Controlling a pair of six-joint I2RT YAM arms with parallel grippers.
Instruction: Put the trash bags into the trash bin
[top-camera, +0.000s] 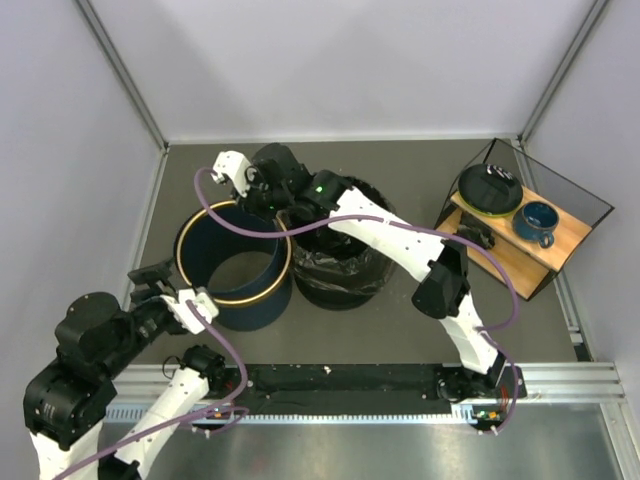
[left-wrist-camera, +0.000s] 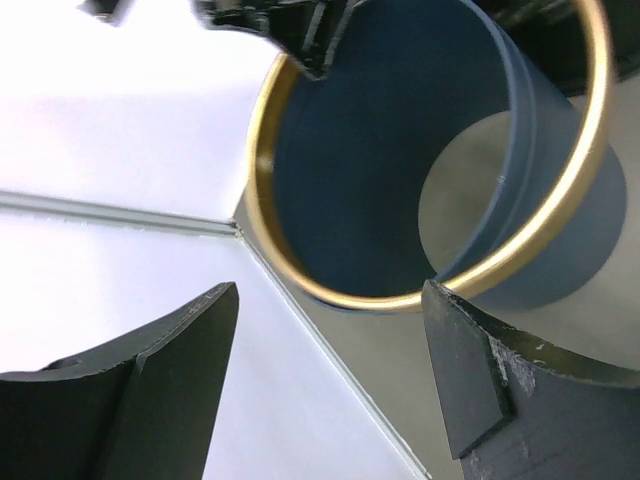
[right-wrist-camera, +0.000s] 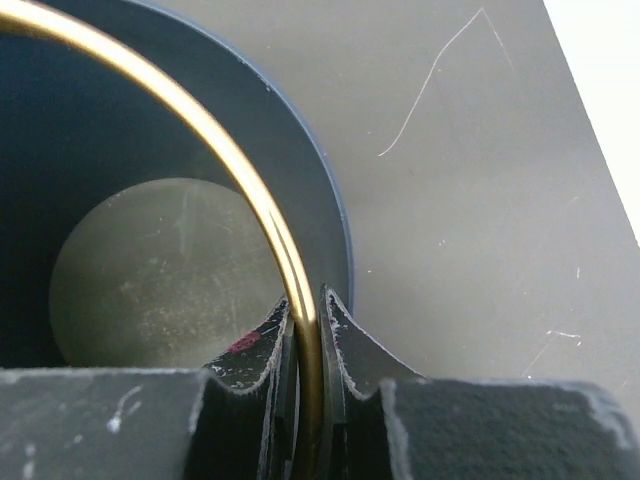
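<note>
The trash bin stands upright on the bench, with no bag inside it. The trash bag sits as a glossy, crinkled mass just right of the bin; whether they touch I cannot tell. The right gripper has its fingers pinched narrow on the bin's loose gold ring, on the side toward the bag. The left gripper hovers at the bin's near-left side, fingers wide, holding nothing.

This looks like holding the ring up off the bin before loading. Next, 1 arm must grasp the bag and lift it over the rim, but the right arm lies across the bag, in the way. Well right of the bin, a wooden shelf carries a blue mug.
</note>
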